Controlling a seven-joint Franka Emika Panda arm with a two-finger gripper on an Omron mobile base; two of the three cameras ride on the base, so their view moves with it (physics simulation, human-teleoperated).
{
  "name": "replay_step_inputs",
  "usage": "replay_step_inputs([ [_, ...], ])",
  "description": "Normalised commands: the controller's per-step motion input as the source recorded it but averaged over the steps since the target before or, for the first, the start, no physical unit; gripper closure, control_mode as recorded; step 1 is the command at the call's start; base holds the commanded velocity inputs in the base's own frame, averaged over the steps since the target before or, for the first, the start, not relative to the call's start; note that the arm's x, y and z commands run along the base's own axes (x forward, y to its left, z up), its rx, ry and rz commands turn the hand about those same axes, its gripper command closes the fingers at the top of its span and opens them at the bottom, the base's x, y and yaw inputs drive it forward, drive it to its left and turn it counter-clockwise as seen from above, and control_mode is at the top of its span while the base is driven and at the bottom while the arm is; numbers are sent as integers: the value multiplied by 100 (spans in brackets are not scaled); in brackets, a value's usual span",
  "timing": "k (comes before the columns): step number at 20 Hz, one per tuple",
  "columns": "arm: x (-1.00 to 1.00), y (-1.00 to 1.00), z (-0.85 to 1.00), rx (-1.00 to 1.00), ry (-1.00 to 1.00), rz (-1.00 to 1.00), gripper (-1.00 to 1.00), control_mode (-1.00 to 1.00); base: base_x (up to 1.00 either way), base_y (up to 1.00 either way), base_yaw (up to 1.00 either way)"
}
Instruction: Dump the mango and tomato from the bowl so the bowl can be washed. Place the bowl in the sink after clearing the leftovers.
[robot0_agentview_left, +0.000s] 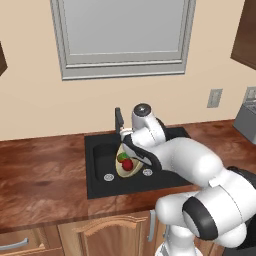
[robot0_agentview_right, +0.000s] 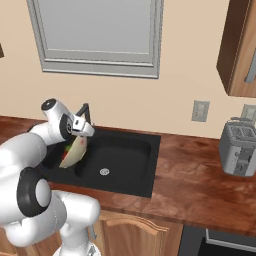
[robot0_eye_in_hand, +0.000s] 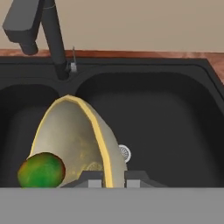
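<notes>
Left base view: the white arm reaches forward over the brown counter to the black sink, where the bowl stands steeply tilted on its edge above the basins, its hollow facing the camera. A red tomato and a green mango lie against its inner wall, touching each other. The gripper sits at the bowl's upper rim, just before the dark faucet. Right base view: the bowl shows from its back side, tipped over the divider between the narrow and the wider basin of the sink; the gripper meets its top edge, and a toaster stands well apart on the counter at right. Hand view: the two fingertips of the gripper are clenched on the bowl's yellow rim, one tip on each side of the wall. The mango rests in the lower left of the bowl's hollow. Beyond the rim lie the wider basin with its silver drain and the faucet at the back edge.
</notes>
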Motion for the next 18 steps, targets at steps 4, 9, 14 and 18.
replay_step_inputs([
  [4, 0, 13, 0, -2, 0, 0, 100, -100, 0, 0, 0],
  [9, -7, 1, 0, -1, -5, 0, 100, -100, 0, 0, 0],
  [14, -4, 10, -1, -9, -1, 0, 100, -100, 0, 0, 0],
  [18, -9, 5, 0, -14, -5, 0, 100, -100, 0, 0, 0],
])
